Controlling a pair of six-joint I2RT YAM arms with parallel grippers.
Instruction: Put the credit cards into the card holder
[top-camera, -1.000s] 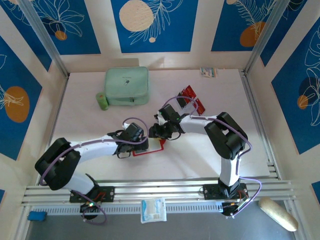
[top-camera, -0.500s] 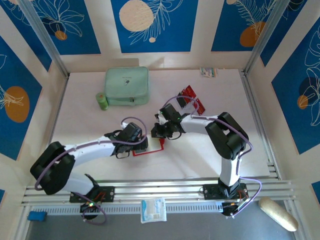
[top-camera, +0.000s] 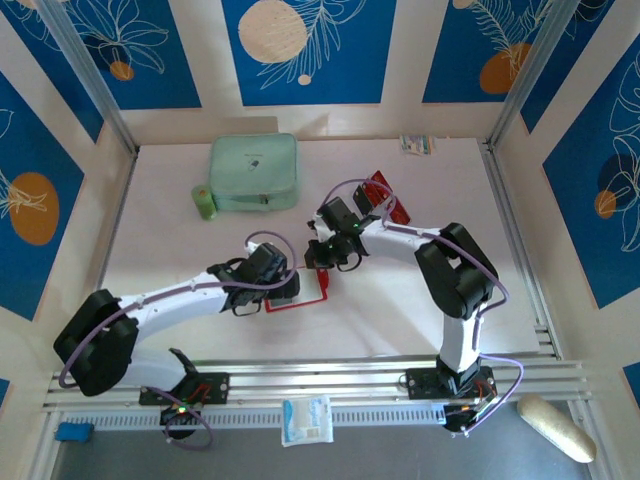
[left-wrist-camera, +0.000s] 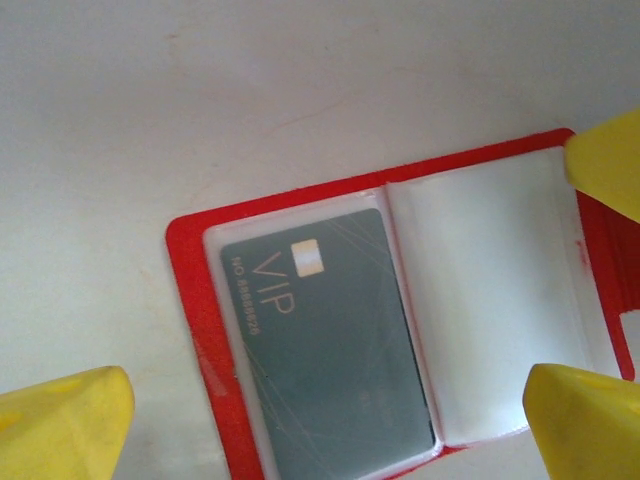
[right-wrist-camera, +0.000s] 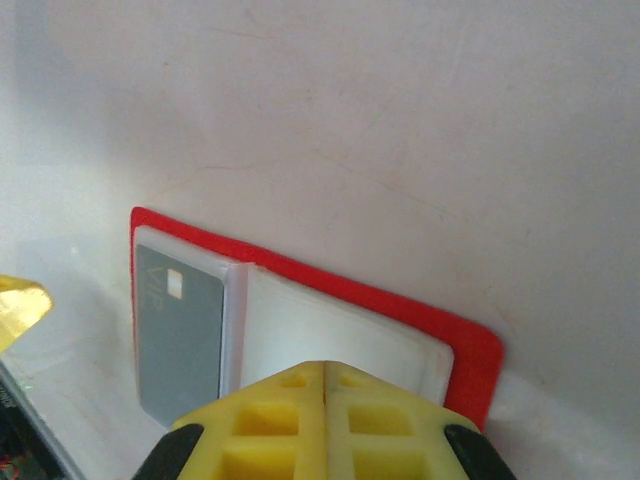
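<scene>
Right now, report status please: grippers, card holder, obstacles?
Left gripper open above card holder. Right gripper shut at its edge. Holder lies open, VIP card inside. Red cards beyond right gripper.

A credit card (left-wrist-camera: 325, 340) lies inside the card holder (left-wrist-camera: 190, 300)

Cream walls (top-camera: 400, 60) are carrying blue panels (top-camera: 300, 50) with white leaves and orange circles. A pale desk (top-camera: 160, 240) is lying between them, and metal rails (top-camera: 330, 378) are running along its near edge.

A mint-green zip case (top-camera: 254, 172) lies beside a small green cylinder (top-camera: 204, 202).
</scene>
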